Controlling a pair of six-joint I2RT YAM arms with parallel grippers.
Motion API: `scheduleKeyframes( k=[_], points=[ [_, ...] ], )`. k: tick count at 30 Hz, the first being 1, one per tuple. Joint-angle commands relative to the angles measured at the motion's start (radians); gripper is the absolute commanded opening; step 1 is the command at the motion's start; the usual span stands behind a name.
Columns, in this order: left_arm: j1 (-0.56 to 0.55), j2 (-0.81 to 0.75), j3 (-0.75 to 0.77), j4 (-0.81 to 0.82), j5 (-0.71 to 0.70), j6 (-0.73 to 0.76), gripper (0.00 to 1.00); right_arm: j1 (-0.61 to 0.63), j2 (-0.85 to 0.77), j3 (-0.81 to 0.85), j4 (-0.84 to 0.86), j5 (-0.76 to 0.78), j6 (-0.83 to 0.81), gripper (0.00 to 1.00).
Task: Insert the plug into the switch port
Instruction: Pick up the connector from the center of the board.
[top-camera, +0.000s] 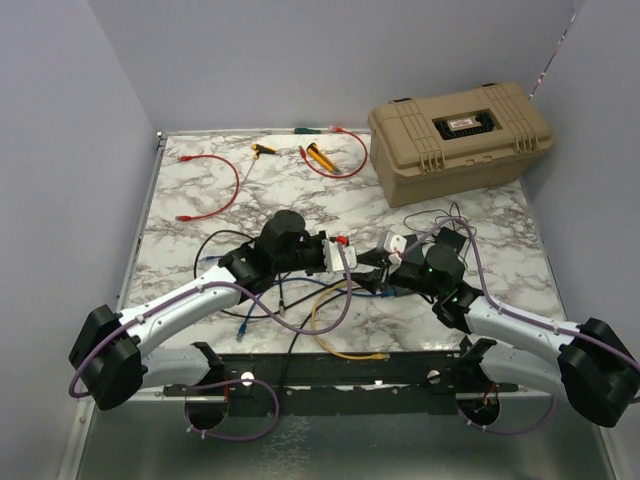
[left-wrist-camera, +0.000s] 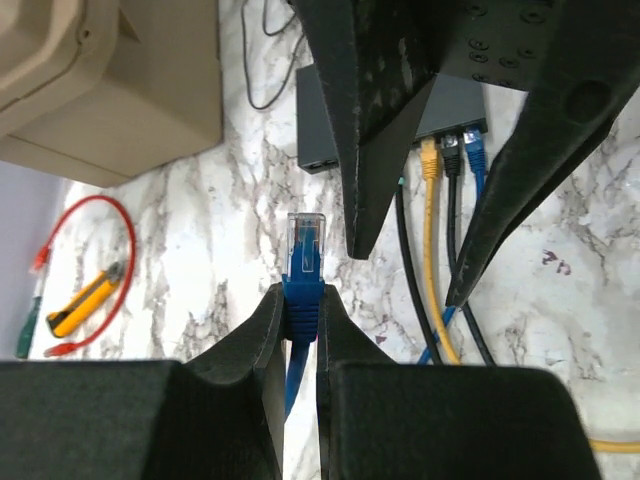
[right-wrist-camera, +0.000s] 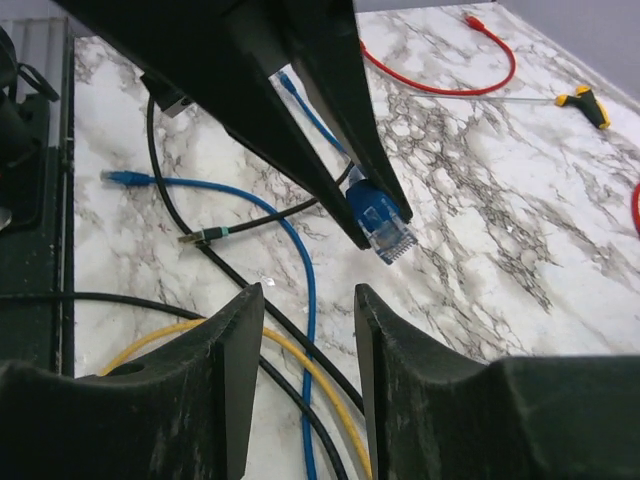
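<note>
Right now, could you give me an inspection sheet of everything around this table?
Surface: marble table, no spills seen.
Job's things: blue plug held short of the switch, not yet inserted.
Clutter: tan case; yellow-handled tool.
Grippers: left gripper shut on the plug; right gripper open, holding nothing.
Cables: yellow cable and two others already plugged into the switch; red cable lying loose.
Surroundings: plain grey walls.
</note>
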Motion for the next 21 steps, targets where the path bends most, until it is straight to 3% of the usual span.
scheduleKeyframes(
  k=[1,6,11,17,21],
  points=[
    [0.002,0.075,0.098,-0.194,0.066,-0.07,0.0,0.003,-0.057,-0.047,0.027,0.055,-0.115,0.48],
    [0.01,0.182,0.196,-0.262,0.029,-0.224,0.0,0.003,-0.094,-0.057,0.005,0.147,-0.083,0.54],
    [0.052,0.331,0.345,-0.376,0.081,-0.351,0.0,0.003,-0.114,-0.071,0.002,0.309,0.045,0.62],
    [0.062,0.451,0.449,-0.446,0.052,-0.443,0.0,0.003,-0.163,-0.061,-0.121,0.509,0.203,0.82],
    [0.063,0.461,0.465,-0.454,0.081,-0.454,0.0,-0.002,-0.197,-0.053,-0.213,0.589,0.269,0.84]
  ],
)
